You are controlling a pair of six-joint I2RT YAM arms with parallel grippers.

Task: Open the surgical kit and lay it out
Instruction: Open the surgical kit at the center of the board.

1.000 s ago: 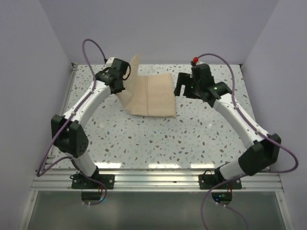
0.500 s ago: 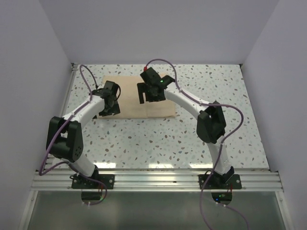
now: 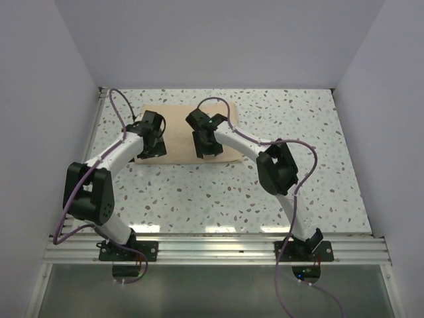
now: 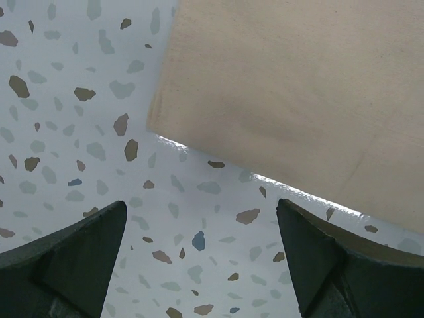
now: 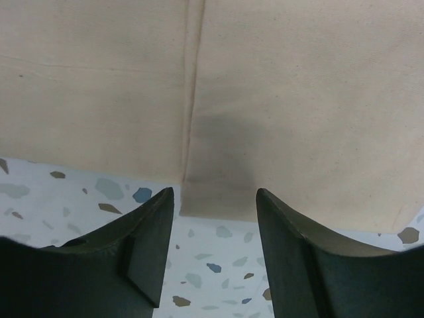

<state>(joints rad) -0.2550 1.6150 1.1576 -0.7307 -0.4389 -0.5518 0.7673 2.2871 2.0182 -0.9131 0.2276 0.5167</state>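
The surgical kit shows as a beige cloth wrap (image 3: 179, 132) lying flat at the back of the table, left of centre. My left gripper (image 3: 151, 147) hangs open over bare table at the cloth's near left corner (image 4: 265, 93), with nothing between its fingers (image 4: 79, 258). My right gripper (image 3: 207, 150) points down at the cloth's near edge. In the right wrist view its jaws (image 5: 214, 193) stand partly apart and open, over the near corner of a wide cloth panel (image 5: 215, 192) beside a vertical fold line. They hold nothing.
The speckled tabletop (image 3: 285, 126) extends right of the cloth. Pale walls enclose the left, back and right sides. An aluminium rail (image 3: 218, 250) runs along the near edge by the arm bases. Purple cables loop off both arms.
The left gripper opened and let go of the raised cloth flap, which now lies flat. The right arm swung left over the cloth's near edge and its jaws narrowed.
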